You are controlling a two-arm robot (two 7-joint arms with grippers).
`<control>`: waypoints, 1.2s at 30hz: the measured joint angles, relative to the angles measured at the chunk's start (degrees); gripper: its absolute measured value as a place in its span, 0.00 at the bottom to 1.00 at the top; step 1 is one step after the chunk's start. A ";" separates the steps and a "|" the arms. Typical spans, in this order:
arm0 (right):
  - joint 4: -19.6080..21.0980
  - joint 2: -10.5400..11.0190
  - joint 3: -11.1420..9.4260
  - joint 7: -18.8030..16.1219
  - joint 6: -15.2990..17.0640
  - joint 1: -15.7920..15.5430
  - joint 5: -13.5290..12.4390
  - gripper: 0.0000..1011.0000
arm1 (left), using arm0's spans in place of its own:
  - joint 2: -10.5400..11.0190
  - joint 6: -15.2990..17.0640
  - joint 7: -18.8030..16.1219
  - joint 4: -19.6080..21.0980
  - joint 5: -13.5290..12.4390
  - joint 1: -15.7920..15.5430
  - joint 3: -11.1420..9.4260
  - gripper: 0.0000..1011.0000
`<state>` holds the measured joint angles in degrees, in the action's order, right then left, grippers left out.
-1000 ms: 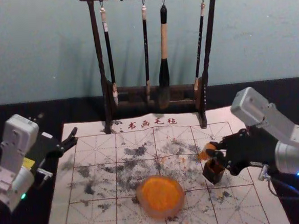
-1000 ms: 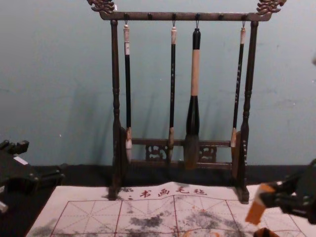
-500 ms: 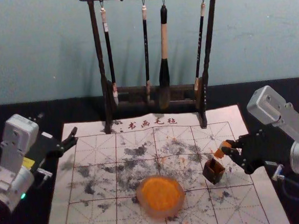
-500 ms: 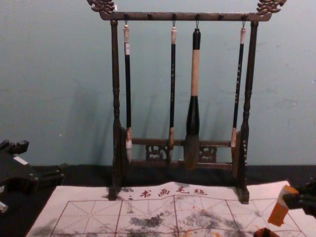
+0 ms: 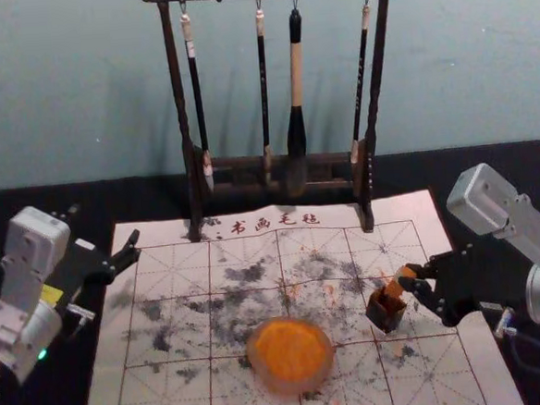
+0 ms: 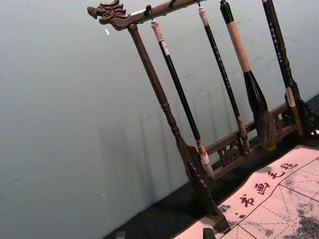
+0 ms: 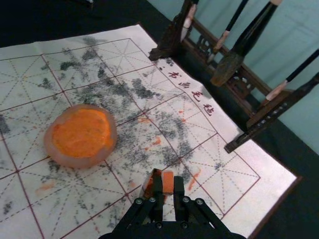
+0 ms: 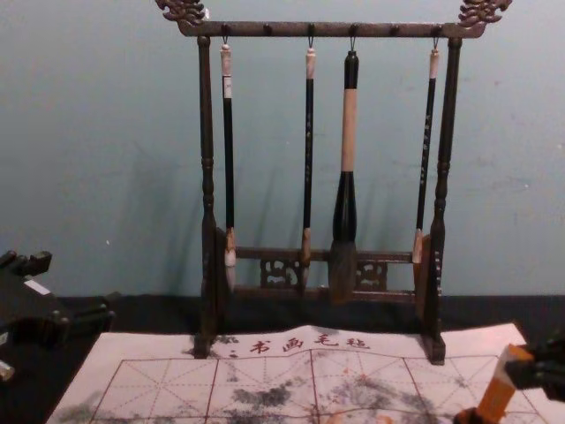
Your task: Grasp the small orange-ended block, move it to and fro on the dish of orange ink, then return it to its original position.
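Orange-ended small block [image 8: 499, 394] slants at the mouth of the dark square box [image 5: 386, 311], pinched by the right gripper [image 7: 168, 185] beside it. Better square it to the box's opening before lowering gently. Left gripper [image 5: 105, 227], spread and empty, is well left of the box.

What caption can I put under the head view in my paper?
Right hand holds the orange block at the mouth of the dark box; ink dish lies on the mat.

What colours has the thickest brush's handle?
The handle is black with a tan middle, best seen in the chest view.
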<state>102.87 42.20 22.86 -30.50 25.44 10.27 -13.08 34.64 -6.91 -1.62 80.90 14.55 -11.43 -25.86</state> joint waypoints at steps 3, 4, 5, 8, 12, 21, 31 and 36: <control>0.09 0.03 0.29 -0.22 0.06 -0.07 0.02 0.08 | 0.00 0.00 0.00 0.00 0.00 0.00 0.00 0.99; 0.10 0.04 0.36 -0.25 0.09 -0.10 0.02 0.08 | 0.00 0.00 0.00 0.00 0.00 0.00 0.00 0.99; 0.10 0.04 0.42 -0.27 0.10 -0.12 0.03 0.08 | 0.00 0.00 0.00 0.00 0.00 0.00 0.00 0.99; -0.09 -0.04 0.79 -0.34 0.22 -0.07 0.11 0.08 | 0.00 0.00 0.00 0.00 0.00 0.00 0.00 0.99; -0.87 -0.34 1.29 -0.54 0.38 0.34 0.37 0.08 | 0.00 0.00 0.00 0.00 0.00 0.00 0.00 0.99; -2.79 -1.12 2.26 -1.22 0.76 1.48 0.46 0.08 | 0.00 0.00 0.00 0.00 0.00 0.00 0.00 0.99; -5.15 -2.15 3.51 -1.61 1.61 2.99 0.53 0.08 | 0.00 0.00 0.00 0.00 0.00 0.00 0.00 0.99; -5.73 -2.36 3.93 -1.75 1.87 3.37 0.61 0.08 | 0.00 0.00 0.00 0.00 0.00 0.00 0.00 0.99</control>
<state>97.14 39.84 26.80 -32.25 27.31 13.64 -12.47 34.65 -6.91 -1.62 80.90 14.55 -11.43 -25.86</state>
